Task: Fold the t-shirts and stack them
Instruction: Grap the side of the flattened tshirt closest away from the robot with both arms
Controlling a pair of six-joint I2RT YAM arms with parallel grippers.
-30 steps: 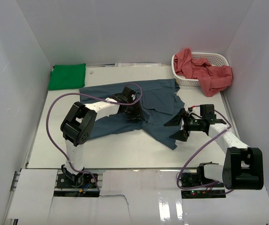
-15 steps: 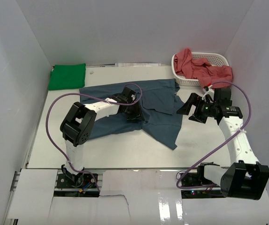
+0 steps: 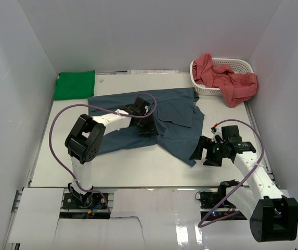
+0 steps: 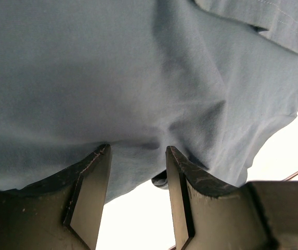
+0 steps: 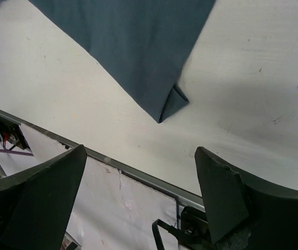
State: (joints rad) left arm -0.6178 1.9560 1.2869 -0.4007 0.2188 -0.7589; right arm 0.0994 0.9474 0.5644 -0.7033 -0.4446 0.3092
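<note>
I had the left gripper [image 4: 137,151] part open, tips pressed into the blue shirt [image 3: 172,112], nothing clamped. Right gripper [image 5: 141,152] was wide open, empty, above the table [image 5: 253,78]; shirt's folded corner lay just ahead of its jaws.

White links [image 3: 112,119], black joints [image 3: 83,140], looping purple cables [image 3: 76,106]; the left hand [image 3: 148,127] and right hand [image 3: 199,156] are black.
</note>
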